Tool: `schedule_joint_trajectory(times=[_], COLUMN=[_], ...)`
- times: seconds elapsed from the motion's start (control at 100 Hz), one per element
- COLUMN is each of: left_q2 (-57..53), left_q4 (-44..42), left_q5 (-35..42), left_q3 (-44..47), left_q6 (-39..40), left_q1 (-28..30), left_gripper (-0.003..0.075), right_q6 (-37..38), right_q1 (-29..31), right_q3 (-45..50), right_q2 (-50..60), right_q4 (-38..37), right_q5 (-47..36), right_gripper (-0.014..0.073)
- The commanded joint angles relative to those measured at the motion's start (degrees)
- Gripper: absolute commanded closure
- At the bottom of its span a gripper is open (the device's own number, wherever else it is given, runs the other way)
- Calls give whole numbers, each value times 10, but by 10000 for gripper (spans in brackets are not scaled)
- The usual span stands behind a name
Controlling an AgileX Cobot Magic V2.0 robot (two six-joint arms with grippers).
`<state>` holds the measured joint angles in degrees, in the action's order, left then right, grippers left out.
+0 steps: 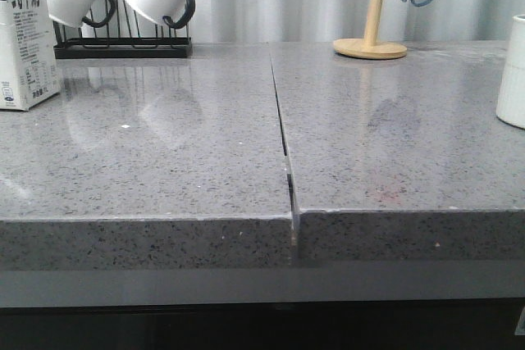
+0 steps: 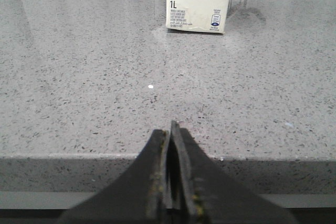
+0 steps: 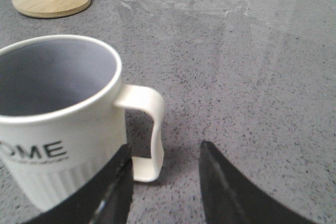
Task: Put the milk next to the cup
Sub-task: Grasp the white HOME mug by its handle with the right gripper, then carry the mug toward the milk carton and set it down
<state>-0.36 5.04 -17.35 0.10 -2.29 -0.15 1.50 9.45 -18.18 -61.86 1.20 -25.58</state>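
At the far left edge of the grey bench [image 1: 164, 137] the milk [image 1: 25, 34] stands upright, well apart from the cup [image 1: 513, 71] at the far right edge. The left gripper [image 2: 171, 129] has its jaws pressed together, empty, short of the carton. The right gripper [image 3: 164, 153] has its jaws spread, the cup's handle [image 3: 149, 129] between them.

You only get the right part of the white, blue-banded milk carton [image 1: 25, 34] in the front view, and the left wrist view cuts off its top. The cream ribbed mug [image 1: 513, 71] is sliced by the front view's right edge; the right wrist view clips its lettering to "OME".
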Motion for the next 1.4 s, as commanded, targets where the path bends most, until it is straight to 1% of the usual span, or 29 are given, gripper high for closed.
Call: schedule_joint_trajectory(times=[0.0,0.19,0.38,0.43,0.49,0.64,0.69,0.83,0.97,1.07,1.17,1.26,1.39], left_q2=[-17,-17,-17,-17,-17,-17,-17,-17,-17,-17,-17,-17,-17], left_q4=[6,6,6,6,6,6,6,6,6,6,6,6,6], left_q5=[44,44,44,44,44,44,44,44,44,44,44,44,44], left_q3=[24,24,24,24,24,24,24,24,24,24,24,24,24], left_q6=[5,5,5,5,5,5,5,5,5,5,5,5,5], left_q1=[-2,-2,-2,-2,-2,-2,-2,-2,-2,-2,-2,-2,-2], left_gripper=[741,741,741,741,741,741,741,741,741,741,741,741,741], right_q6=[0,0,5,7,7,7,7,7,7,7,3,-15,-39], right_q1=[3,3,3,3,3,3,3,-12,-57,-105,-152,-199,-252], right_q3=[-19,-25,-61,-67,-72,-72,-72,-72,-85,-106,-141,-178,-224], right_q2=[-28,-106,-174,-185,-193,-196,-196,-184,-165,-163,-166,-178,-214], right_q4=[10,22,22,22,22,22,22,22,22,23,31,37,37], right_q5=[-91,-173,-181,-186,-188,-190,-190,-194,-186,-182,-155,-133,-134], right_gripper=[273,273,274,292,352,619,667,661,661,661,661,661,661])
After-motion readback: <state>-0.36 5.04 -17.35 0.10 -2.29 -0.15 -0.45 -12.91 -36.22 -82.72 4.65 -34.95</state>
